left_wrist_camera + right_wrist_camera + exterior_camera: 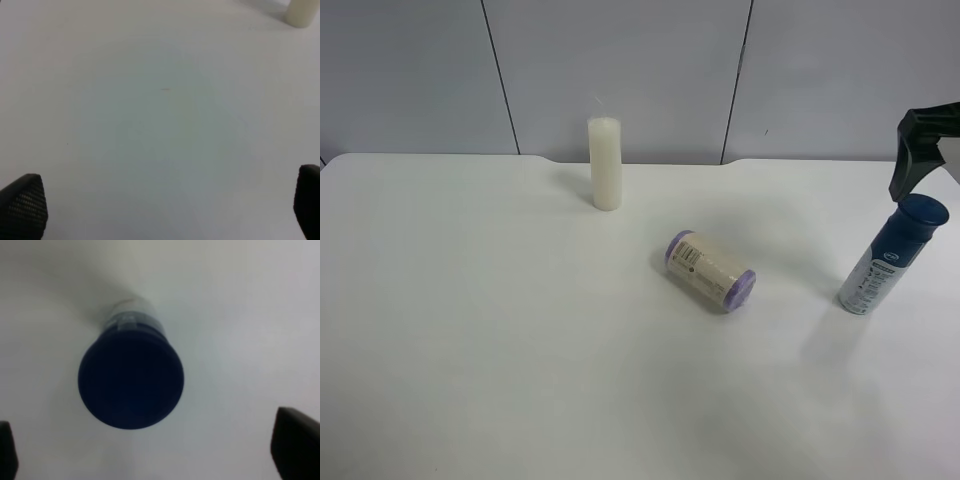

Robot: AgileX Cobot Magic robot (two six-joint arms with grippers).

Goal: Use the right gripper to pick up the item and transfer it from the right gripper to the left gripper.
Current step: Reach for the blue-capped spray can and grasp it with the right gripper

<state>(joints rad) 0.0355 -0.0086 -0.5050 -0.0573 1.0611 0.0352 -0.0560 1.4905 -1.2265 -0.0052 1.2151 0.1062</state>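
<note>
While item (895,255) is standing ungrabbed at frame's right edge, right gripper (151,452) and left gripper (165,205) are hanging wide open, empty; pick-up, handover not done.

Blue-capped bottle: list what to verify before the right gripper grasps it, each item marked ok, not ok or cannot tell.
1. Blue-capped bottle standing on its base on the table: ok.
2. Right gripper open, nothing held: ok.
3. Bottle roughly centred between its fingers in the right wrist view: ok.
4. Fingers lowered to the bottle's body: not ok, they hang above its top.
5. Purple-ended roll apart from the bottle: ok.
6. Left gripper open and empty for the handover: ok.
</note>
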